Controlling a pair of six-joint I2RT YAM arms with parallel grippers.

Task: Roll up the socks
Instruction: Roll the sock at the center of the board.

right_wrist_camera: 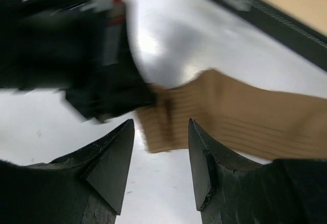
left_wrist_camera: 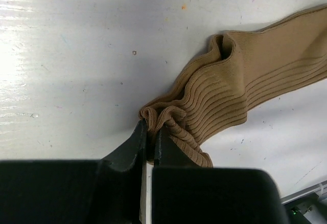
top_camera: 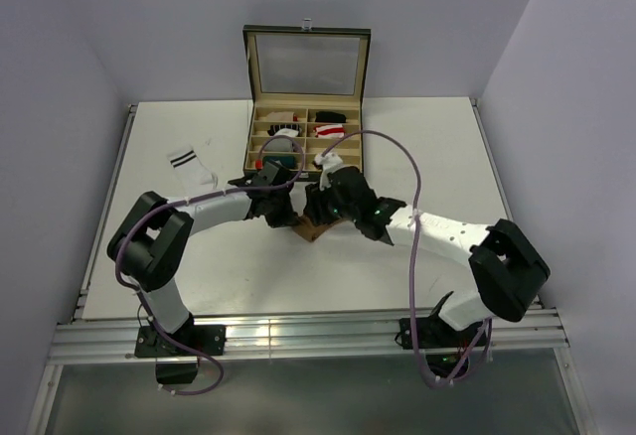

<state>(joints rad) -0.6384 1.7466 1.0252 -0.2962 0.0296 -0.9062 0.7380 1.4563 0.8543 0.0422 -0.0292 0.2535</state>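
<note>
Left wrist: your left gripper (left_wrist_camera: 149, 132) pinches the tan sock (left_wrist_camera: 255, 81), barely bunched, not rolled — right gripper (right_wrist_camera: 161, 127) parted, empty; white sock (top_camera: 192, 169) lies flat

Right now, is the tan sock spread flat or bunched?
Bunched at one end: the tan sock wrinkles where the left fingers pinch it.

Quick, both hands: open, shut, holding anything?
Left hand: closed, pinching the bunched edge of the tan sock.
Right hand: open, holding nothing.
</note>
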